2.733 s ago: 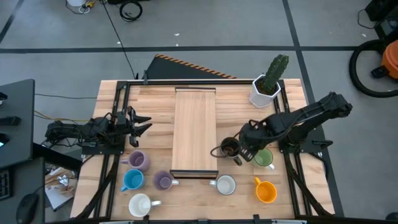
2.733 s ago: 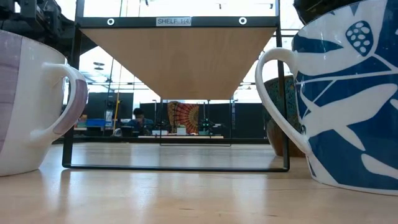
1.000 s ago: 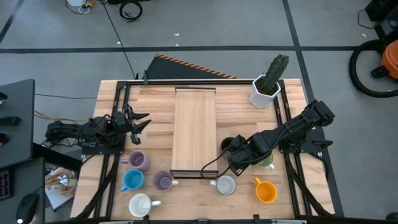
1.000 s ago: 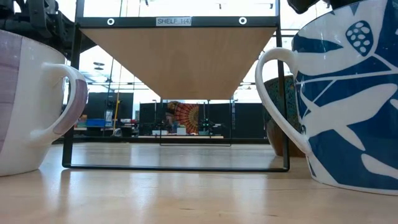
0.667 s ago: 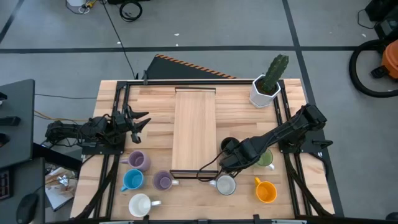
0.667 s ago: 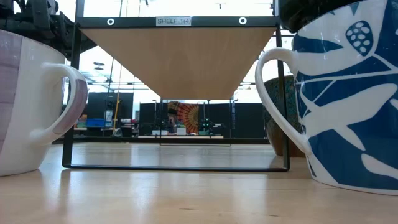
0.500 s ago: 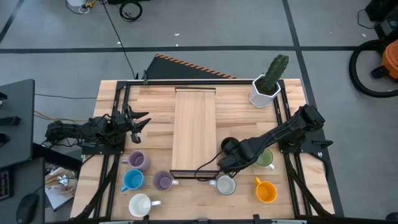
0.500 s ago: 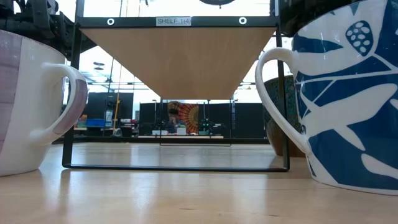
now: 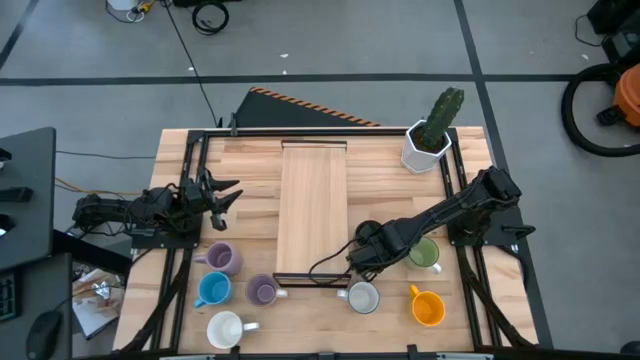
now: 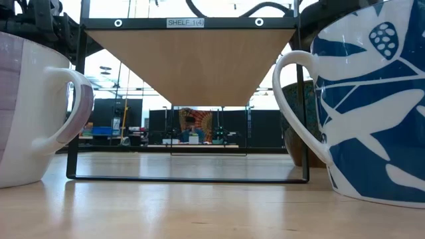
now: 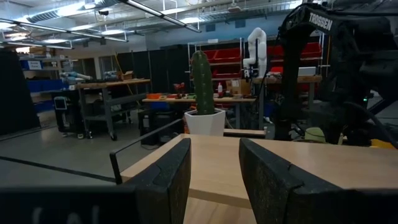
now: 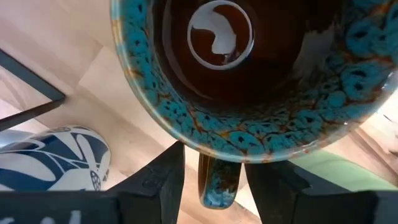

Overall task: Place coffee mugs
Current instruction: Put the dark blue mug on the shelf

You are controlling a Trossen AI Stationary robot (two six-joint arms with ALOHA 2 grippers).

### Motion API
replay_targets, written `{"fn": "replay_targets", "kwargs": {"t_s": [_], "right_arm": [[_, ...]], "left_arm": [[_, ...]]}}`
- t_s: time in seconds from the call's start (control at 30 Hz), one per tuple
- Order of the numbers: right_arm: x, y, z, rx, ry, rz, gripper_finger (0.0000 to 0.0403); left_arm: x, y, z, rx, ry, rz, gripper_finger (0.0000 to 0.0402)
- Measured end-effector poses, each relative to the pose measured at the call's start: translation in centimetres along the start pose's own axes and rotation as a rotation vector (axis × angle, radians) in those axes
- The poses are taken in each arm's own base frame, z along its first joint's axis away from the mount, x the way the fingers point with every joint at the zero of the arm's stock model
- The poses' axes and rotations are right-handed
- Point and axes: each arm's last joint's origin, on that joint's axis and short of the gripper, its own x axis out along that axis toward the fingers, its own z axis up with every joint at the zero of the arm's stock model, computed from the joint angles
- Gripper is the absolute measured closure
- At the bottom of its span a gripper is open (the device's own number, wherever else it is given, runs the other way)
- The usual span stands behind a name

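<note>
The dark brown mug [image 9: 369, 233], teal-mottled at its rim [image 12: 155, 118], stands on its base on the table just right of the wooden shelf board [image 9: 313, 205]. My right gripper [image 9: 358, 258] hangs over it pointing down, open, with the mug's handle [image 12: 217, 180] between its fingers. My left gripper [image 9: 222, 194] waits open at the table's left side with nothing between its fingers [image 11: 158, 180]. In the low view, part of the brown mug [image 10: 297, 126] shows behind the blue-patterned mug. My right gripper straddles the brown mug's handle [image 12: 219, 174] from above, pointing down. Bare table shows between one finger [image 12: 163, 177] and the handle. The other finger [image 12: 270, 183] stands so close that I cannot tell whether it touches. The mug rests upright on the table.
Close by stand a white mug with blue leaf pattern [image 9: 362, 297], a green mug [image 9: 426, 254] and an orange mug [image 9: 428, 307]. Two purple mugs [image 9: 221, 258] [image 9: 263, 291], a blue mug [image 9: 212, 289] and a white mug [image 9: 225, 328] stand near left. A cactus pot [image 9: 428, 146] is far right.
My right gripper has come down and gone toward the table's left edge, ending over the brown mug's handle. The mug has stayed where it was.
</note>
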Motion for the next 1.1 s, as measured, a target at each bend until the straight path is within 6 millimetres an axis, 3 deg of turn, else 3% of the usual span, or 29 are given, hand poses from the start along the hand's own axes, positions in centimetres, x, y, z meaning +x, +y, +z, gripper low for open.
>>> {"fn": "replay_targets", "kwargs": {"t_s": [0.57, 0.9, 1.1], "right_arm": [[1.5, -0.9, 0.2, -0.094, 0.029, -0.045, 0.0342], [1.3, -1.6, 0.6, -0.152, 0.018, -0.093, 0.0342], [-0.1, -2.5, 0.8, -0.161, -0.035, -0.087, 0.0345]], "left_arm": [[0.0, 0.0, -0.1, -0.001, 0.008, -0.008, 0.0260], [0.0, -0.1, -0.1, -0.007, 0.008, -0.039, 0.0260], [0.0, -0.1, -0.1, -0.008, 0.008, -0.039, 0.0260]]}}
